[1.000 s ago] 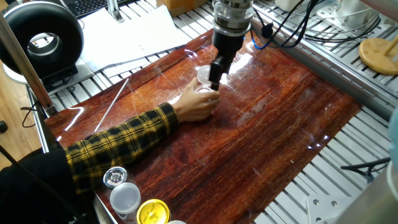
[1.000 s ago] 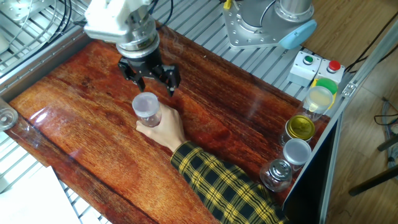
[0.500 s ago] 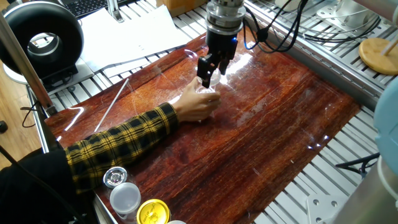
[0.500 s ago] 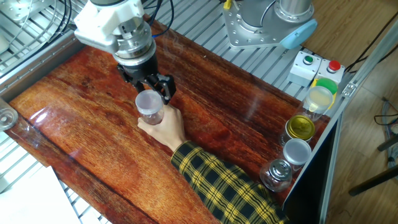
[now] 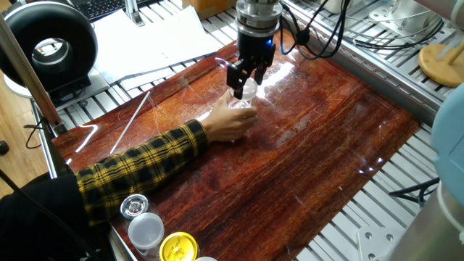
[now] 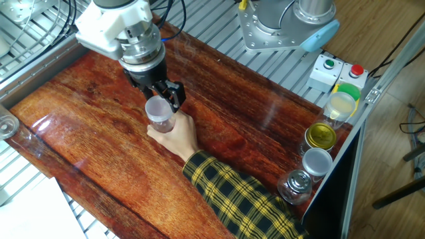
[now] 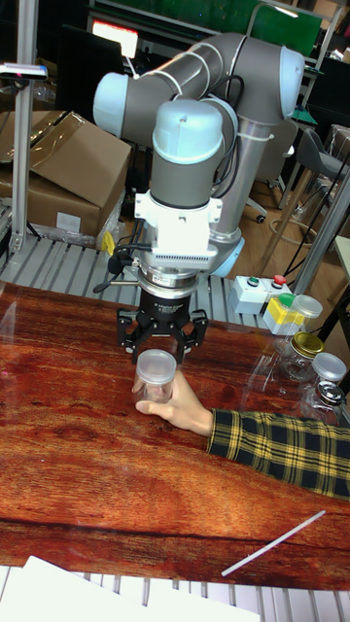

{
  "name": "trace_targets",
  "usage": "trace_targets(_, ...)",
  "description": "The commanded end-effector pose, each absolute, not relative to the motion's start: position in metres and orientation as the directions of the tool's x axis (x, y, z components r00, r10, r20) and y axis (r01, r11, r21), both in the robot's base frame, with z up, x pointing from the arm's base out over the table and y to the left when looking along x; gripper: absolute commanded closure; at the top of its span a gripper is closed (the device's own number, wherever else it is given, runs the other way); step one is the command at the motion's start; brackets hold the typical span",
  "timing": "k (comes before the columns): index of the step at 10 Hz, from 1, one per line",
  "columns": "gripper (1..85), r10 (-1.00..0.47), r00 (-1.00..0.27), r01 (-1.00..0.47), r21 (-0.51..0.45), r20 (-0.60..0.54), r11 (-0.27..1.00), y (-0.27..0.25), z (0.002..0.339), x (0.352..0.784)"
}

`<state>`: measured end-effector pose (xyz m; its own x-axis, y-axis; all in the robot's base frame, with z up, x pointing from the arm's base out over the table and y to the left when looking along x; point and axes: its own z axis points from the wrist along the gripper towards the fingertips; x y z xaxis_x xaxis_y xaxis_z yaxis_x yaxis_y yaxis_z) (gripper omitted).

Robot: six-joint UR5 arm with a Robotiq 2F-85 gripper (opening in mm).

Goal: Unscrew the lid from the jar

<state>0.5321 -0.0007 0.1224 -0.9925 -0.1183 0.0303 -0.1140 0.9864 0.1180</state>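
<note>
On the reddish wooden tabletop [image 6: 80, 139], a person's hand [image 6: 178, 136] in a yellow plaid sleeve steadies the small clear plastic jar [image 7: 154, 389] upright. Its round translucent white screw lid [image 6: 157, 107] sits on top. The black two-finger gripper [image 7: 156, 342] hangs over the lid, fingers spread apart on either side.

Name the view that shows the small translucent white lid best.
The tall fixed view: the small translucent white lid faces the camera unobstructed. The other fixed view shows it from above beside the gripper; the remaining view partly hides it.
</note>
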Motion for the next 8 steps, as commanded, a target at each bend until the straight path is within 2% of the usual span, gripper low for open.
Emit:
trace_targets(1,17.7,-0.101,-0.995,-0.097,0.12,0.025,0.988,0.0024,0.1237,0.5404)
trace_targets(5,19.0,-0.096,-0.995,-0.092,0.12,0.025,0.988,0.0066,0.1265,0.5446)
trace_targets(8,30.0,-0.089,-0.996,-0.086,0.109,0.022,0.99,0.0038,0.1271,0.5453)
